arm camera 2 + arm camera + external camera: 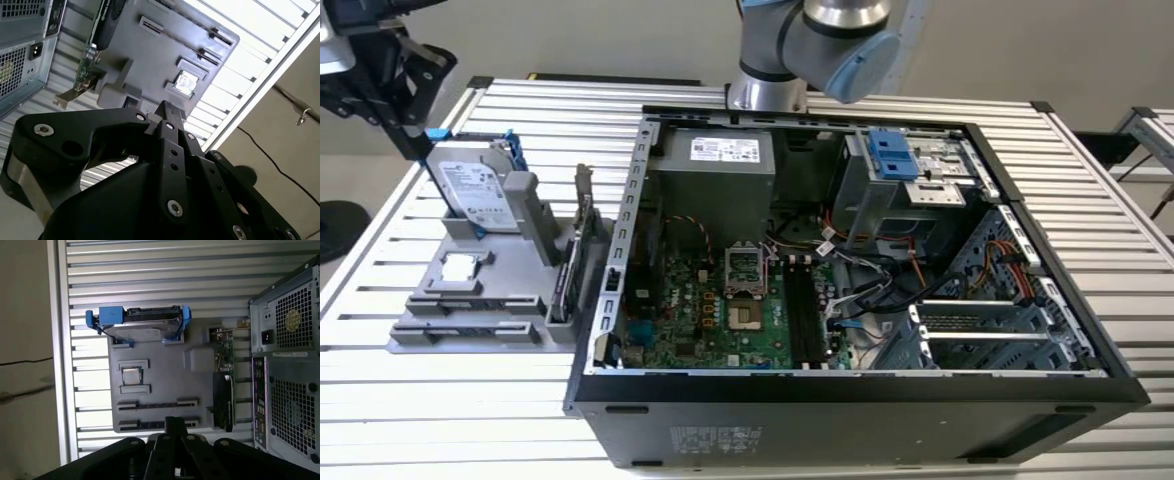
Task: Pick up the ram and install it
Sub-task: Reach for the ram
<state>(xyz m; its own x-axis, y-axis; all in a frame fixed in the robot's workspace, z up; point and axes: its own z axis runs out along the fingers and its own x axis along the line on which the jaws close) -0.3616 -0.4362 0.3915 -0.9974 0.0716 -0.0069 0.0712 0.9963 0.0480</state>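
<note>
My black gripper hangs at the exterior view's far left, above the far end of the grey parts holder. In both wrist views its fingers sit pressed together with nothing between them. The holder's two long narrow slots each hold a thin dark stick. Inside the open computer case, long dark strips run along the green motherboard. I cannot tell whether one of them is the ram.
On the holder stand a silver hard drive in a blue frame, a small square chip and a card with a metal bracket. The ribbed metal table ends close beside the holder.
</note>
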